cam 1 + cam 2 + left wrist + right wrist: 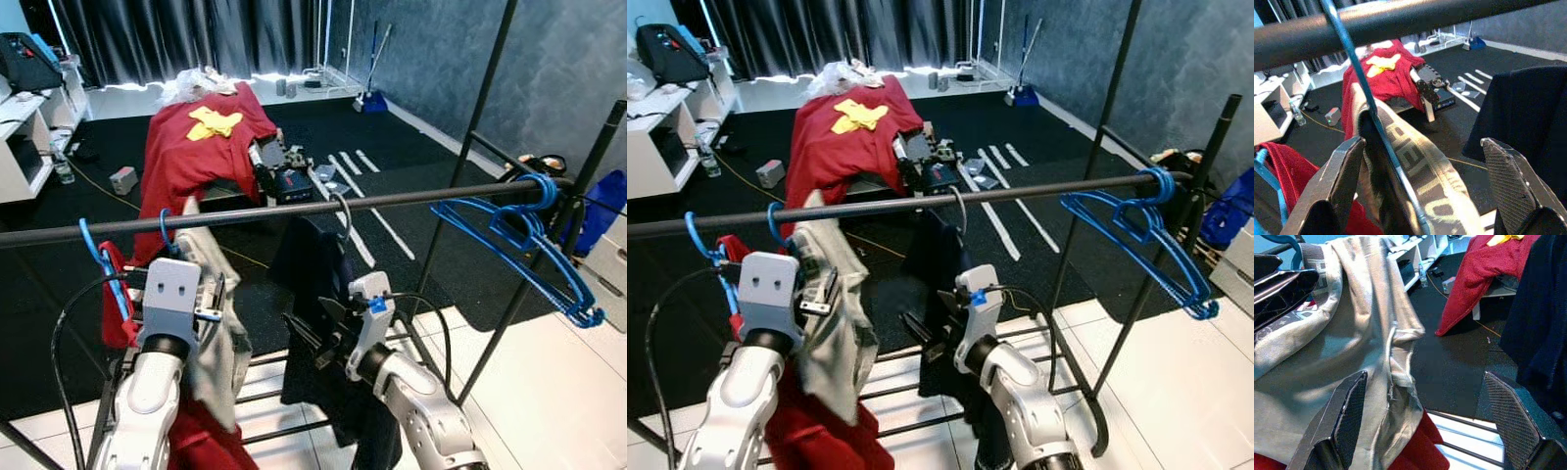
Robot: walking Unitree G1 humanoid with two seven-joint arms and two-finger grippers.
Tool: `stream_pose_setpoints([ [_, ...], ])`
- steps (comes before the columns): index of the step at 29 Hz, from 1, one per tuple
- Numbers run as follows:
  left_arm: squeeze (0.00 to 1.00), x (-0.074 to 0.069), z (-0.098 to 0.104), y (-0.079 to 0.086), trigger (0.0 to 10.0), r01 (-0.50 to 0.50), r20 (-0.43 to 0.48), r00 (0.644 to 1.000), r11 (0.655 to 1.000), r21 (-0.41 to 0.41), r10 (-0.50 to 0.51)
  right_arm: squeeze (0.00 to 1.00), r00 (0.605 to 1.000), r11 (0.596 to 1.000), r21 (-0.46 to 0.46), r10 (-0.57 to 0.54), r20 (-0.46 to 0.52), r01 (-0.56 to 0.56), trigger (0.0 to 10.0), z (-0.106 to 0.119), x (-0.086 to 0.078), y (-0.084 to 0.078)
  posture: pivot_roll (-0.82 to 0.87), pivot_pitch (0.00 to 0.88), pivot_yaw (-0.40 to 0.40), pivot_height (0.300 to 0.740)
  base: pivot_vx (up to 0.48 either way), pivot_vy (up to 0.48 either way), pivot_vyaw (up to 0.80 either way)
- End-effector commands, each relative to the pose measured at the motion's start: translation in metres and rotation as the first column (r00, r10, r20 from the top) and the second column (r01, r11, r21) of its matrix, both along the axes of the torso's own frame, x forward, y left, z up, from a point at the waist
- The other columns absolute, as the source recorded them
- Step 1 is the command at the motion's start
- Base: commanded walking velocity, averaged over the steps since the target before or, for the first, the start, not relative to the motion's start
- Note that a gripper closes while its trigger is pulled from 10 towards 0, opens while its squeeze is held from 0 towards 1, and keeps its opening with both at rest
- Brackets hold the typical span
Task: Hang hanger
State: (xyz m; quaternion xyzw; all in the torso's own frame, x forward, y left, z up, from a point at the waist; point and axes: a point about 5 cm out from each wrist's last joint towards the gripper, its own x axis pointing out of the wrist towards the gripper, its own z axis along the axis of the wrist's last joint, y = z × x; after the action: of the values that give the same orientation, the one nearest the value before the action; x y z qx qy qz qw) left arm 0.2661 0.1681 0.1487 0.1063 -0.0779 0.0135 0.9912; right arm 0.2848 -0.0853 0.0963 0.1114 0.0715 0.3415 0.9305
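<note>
A black rail (411, 199) crosses in front of me. From it a blue hanger (1366, 98) hangs by its hook (165, 233), carrying a grey garment (217, 328). My left gripper (1425, 186) is raised just under the rail and open. The hanger's wire and the garment's collar run between its fingers (1339, 181) with gaps on both sides. My right gripper (1425, 426) is lower, to the right of the grey garment, open and pointing at the cloth with nothing held. A second blue hook (90, 243) holds a red garment (118, 313). A dark garment (313, 264) hangs mid-rail.
Empty blue hangers (534, 240) hang at the rail's right end. The rack's posts (490, 69) and low bars (260, 397) surround my arms. Beyond lie a surface draped in red cloth (196, 147), a black case (292, 183) and white shelves (24, 137).
</note>
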Motion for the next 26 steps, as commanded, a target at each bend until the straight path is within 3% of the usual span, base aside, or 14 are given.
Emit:
stream_pose_setpoints([
  [1,0.0,0.001,-0.004,0.004,10.0,-0.004,-0.031,1.0,1.0,0.017,0.004,0.0,1.0,1.0,0.008,0.0,-0.005,0.0,10.0,0.001,-0.001,0.001,-0.1,0.0,-0.002,0.74,0.0,0.0,0.0],
  [2,0.0,0.002,-0.009,0.004,10.0,-0.018,-0.071,0.997,1.0,0.017,0.019,0.0,1.0,1.0,0.01,-0.002,-0.007,0.002,10.0,0.001,-0.001,0.001,-0.1,0.0,0.001,0.74,0.0,0.0,0.0],
  [3,0.0,0.002,-0.017,0.007,7.1,-0.045,-0.135,0.99,0.999,0.029,0.049,0.0,1.0,1.0,0.013,-0.004,-0.01,0.004,10.0,0.002,-0.002,0.001,-0.1,0.0,0.002,0.74,0.0,0.0,0.0],
  [4,0.0,0.002,-0.024,0.009,4.9,-0.068,-0.189,0.979,0.997,0.027,0.072,0.0,1.0,1.0,0.015,-0.005,-0.012,0.006,10.0,0.002,-0.002,0.001,-0.1,0.0,0.004,0.74,0.0,0.0,0.0],
  [5,0.0,0.001,-0.031,0.012,0.7,-0.094,-0.24,0.966,0.995,0.021,0.096,0.0,1.0,1.0,0.019,-0.006,-0.014,0.007,10.0,0.002,-0.003,0.002,-0.1,0.0,0.003,0.74,0.0,0.0,0.0],
  [6,0.0,0.001,-0.031,0.012,0.7,-0.094,-0.24,0.966,0.995,0.021,0.096,0.0,1.0,1.0,0.019,-0.006,-0.014,0.007,10.0,0.002,-0.003,0.002,-0.1,0.0,0.003,0.74,0.0,0.0,0.0],
  [7,0.0,0.0,-0.035,0.014,0.0,-0.108,-0.268,0.957,0.994,0.016,0.109,0.0,1.0,1.0,0.02,-0.007,-0.015,0.007,10.0,0.003,-0.003,0.002,-0.1,0.0,0.003,0.74,0.0,0.0,0.0],
  [16,0.0,-0.001,-0.039,0.016,0.0,-0.122,-0.311,0.942,0.992,0.024,0.124,0.0,1.0,1.0,0.026,-0.008,-0.018,0.009,10.0,0.003,-0.003,0.003,-0.09,0.0,0.006,0.74,0.0,0.0,0.0],
  [26,0.0,0.002,-0.03,0.016,0.0,-0.137,-0.286,0.948,0.99,0.02,0.137,0.0,1.0,1.0,0.022,-0.014,-0.017,0.015,10.0,0.003,-0.003,0.002,-0.1,0.0,0.003,0.74,0.0,0.0,0.0],
])
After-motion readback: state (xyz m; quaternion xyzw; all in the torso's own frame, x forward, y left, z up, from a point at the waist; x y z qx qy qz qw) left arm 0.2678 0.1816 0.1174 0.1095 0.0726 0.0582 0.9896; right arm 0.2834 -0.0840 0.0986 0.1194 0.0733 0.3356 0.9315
